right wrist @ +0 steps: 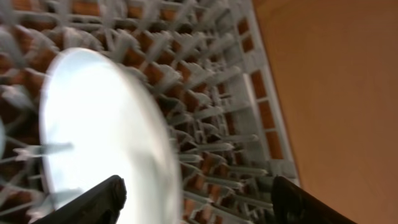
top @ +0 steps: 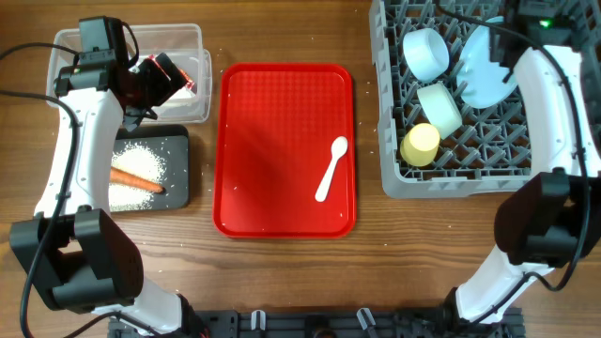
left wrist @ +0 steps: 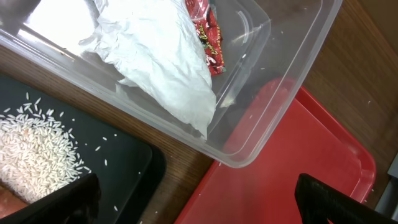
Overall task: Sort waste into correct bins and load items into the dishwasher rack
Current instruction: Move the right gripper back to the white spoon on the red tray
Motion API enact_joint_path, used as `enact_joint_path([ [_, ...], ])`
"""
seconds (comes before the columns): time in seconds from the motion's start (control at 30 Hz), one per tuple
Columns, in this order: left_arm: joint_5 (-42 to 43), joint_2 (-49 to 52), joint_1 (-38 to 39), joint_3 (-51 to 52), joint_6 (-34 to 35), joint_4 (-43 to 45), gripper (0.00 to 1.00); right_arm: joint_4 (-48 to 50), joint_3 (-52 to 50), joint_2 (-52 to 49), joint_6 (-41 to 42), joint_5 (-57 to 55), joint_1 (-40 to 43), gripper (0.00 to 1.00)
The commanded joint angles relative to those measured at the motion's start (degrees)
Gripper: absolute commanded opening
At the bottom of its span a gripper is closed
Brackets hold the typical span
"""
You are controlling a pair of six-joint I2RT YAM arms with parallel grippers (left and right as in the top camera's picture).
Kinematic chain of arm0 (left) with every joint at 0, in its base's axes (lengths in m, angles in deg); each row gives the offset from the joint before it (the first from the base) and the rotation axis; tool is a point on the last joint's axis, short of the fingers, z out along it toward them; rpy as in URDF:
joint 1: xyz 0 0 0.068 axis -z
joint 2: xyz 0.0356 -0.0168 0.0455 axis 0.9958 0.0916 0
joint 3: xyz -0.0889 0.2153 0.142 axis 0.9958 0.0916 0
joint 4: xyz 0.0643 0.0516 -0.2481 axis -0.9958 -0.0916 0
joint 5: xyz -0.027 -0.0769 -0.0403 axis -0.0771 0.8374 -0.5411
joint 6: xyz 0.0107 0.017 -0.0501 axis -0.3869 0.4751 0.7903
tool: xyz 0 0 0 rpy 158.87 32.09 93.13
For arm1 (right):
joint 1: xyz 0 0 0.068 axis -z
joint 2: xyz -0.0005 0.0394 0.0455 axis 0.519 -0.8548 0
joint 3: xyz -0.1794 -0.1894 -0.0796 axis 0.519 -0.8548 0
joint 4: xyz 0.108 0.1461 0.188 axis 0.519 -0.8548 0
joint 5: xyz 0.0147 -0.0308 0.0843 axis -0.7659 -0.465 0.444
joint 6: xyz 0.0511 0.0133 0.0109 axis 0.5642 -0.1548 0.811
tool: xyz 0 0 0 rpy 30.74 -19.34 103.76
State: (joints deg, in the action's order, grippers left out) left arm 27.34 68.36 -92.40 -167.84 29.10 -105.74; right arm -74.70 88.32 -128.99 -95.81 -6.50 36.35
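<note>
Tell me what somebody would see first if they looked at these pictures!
The bright red tray in the middle of the table jumps out first, with a lone white spoon on it. Next, the grey rack on the right holds a pale blue plate, a light blue bowl, a pale green-white bowl and a yellow cup. On the left, an orange carrot lies with white rice in a black tray.

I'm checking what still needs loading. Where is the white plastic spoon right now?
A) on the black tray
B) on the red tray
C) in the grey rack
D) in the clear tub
B: the white spoon lies alone on the red tray, outside the grey rack.
</note>
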Motion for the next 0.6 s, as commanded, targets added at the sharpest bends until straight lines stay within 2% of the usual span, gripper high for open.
enact_joint_path([
  [0.0, 0.48, -0.72, -0.13, -0.83, 0.48, 0.0, 1.0, -0.68, 0.5, 6.49, 2.08, 3.54, -4.44, 0.93],
  [0.07, 0.48, -0.72, -0.13, -0.83, 0.5, 0.0, 1.0, -2.89, 0.5, 10.05, 2.05, 16.98, -7.32, 0.95],
  [0.1, 0.48, -0.72, -0.13, -0.83, 0.5, 0.0, 1.0, -4.61, 0.5, 11.34, 2.08, 27.52, -8.66, 0.94],
  [0.17, 0.48, -0.72, -0.13, -0.83, 0.5, 0.0, 1.0, -7.34, 0.46, 12.02, 2.34, 46.88, -10.58, 0.86],
  [0.23, 0.48, -0.72, -0.13, -0.83, 0.5, 0.0, 1.0, -8.39, -0.59, 10.75, 6.05, 59.04, -12.59, 0.81],
  [0.37, 0.48, -0.72, -0.13, -0.83, 0.48, 0.0, 1.0, -8.83, -8.74, 7.67, 19.76, 60.06, -19.28, 0.73],
  [0.5, 0.48, -0.72, -0.13, -0.83, 0.5, 0.0, 1.0, -7.76, -17.18, 5.62, 33.51, 51.78, -26.32, 0.71],
  [0.57, 0.48, -0.72, -0.13, -0.83, 0.5, 0.0, 1.0, -6.23, -19.69, 4.98, 36.35, 48.09, -29.29, 0.7],
])
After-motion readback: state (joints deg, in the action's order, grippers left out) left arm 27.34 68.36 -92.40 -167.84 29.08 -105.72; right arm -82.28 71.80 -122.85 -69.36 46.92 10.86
